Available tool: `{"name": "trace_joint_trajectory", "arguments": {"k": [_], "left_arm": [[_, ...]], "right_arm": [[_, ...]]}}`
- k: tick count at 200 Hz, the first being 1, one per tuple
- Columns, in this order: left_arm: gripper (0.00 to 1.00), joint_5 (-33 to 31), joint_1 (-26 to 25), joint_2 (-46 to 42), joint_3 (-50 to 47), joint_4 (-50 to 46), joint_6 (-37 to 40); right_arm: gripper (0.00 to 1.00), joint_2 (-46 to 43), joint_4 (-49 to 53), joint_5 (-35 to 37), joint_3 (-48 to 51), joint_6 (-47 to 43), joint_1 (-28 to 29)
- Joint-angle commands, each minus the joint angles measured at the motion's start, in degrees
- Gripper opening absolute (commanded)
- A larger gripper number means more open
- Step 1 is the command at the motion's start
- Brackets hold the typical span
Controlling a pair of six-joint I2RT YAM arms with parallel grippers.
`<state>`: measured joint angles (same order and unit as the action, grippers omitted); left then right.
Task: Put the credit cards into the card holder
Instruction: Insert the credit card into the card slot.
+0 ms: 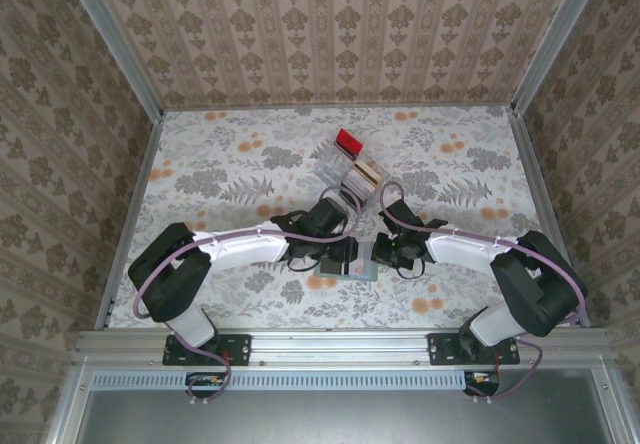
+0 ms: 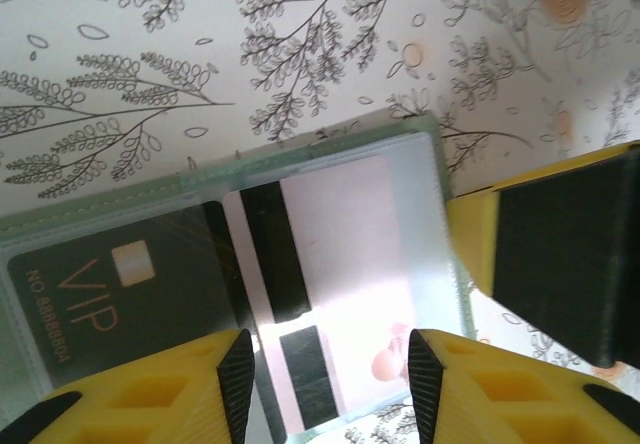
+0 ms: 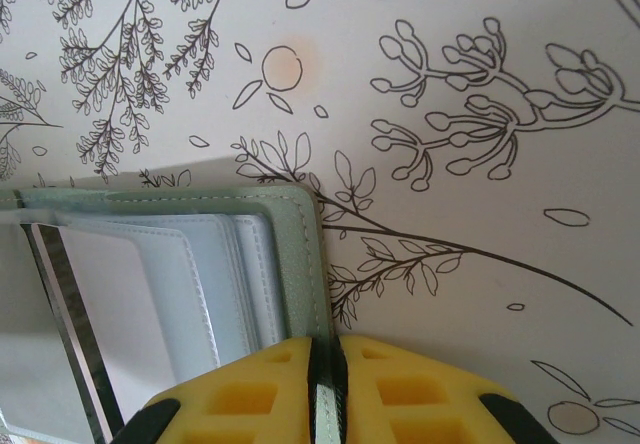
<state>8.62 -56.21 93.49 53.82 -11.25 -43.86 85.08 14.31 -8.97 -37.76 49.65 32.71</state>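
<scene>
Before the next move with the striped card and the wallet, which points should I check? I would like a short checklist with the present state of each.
1. Wallet lies open on the table: ok.
2. Right hand pinches the wallet's edge: ok.
3. Striped card lies between the fingers of the left hand: ok.
4. Left fingers press the striped card firmly: cannot tell.
5. Card's front edge sits under the clear pocket: cannot tell.
6. Dark card sits in its own pocket, beside the striped card's path: ok.
</scene>
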Motion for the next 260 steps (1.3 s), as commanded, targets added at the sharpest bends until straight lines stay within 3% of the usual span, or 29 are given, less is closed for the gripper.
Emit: {"name": "trace_joint_trajectory", "arguments": {"k": [1, 154, 216, 260], "left_arm": [[0.46, 0.97, -0.14, 0.15, 1.77, -0.31, 0.92], [0.40, 5.32, -1.37, 9.49, 5.59, 1.21, -0.39], [0.40, 5.80, -1.29, 8.10, 4.79, 3.09, -0.49], [0.44, 1.76, -0.80, 1.69, 2.07, 2.88, -0.43]], "right_arm": [[0.15, 2.86, 1.07, 1.13, 2.42, 0.62, 0.34], [0.15, 3.00, 0.66, 1.03, 2.86, 0.76, 0.34], [0.15, 2.84, 0.69, 1.24, 2.78, 0.87, 0.34], [0.18, -0.72, 2.47, 1.42, 1.36, 0.20, 0.33]]}}
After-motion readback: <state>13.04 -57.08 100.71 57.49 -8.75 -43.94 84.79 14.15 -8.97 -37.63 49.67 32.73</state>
